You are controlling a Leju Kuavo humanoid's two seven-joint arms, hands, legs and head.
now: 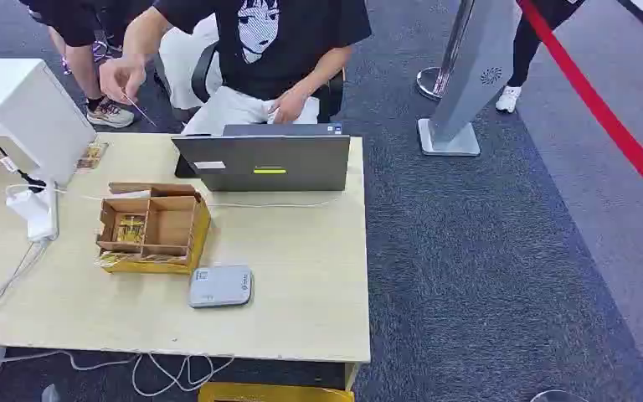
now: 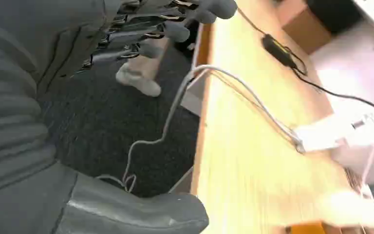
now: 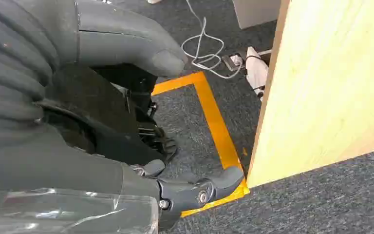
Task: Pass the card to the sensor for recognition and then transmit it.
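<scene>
In the head view a grey flat sensor [image 1: 220,286] lies on the light wooden table [image 1: 301,276], near its front edge. Just behind it stands a cardboard box [image 1: 152,228] with compartments; yellowish cards [image 1: 129,228] sit in its left compartment. My left hand [image 2: 53,97] hangs beside the table's edge [image 2: 202,122], fingers [image 2: 175,29] spread, holding nothing. My right hand [image 3: 78,122] hangs low beside the table's side [image 3: 321,87], above the carpet; its thumb and fingers [image 3: 199,190] are apart and empty.
A grey laptop [image 1: 264,159] stands at the table's back with a seated person [image 1: 259,50] behind it, one hand [image 1: 121,77] raised. A white screen [image 1: 38,117] and cables [image 1: 17,276] are at the left. Yellow tape [image 3: 214,122] marks the floor.
</scene>
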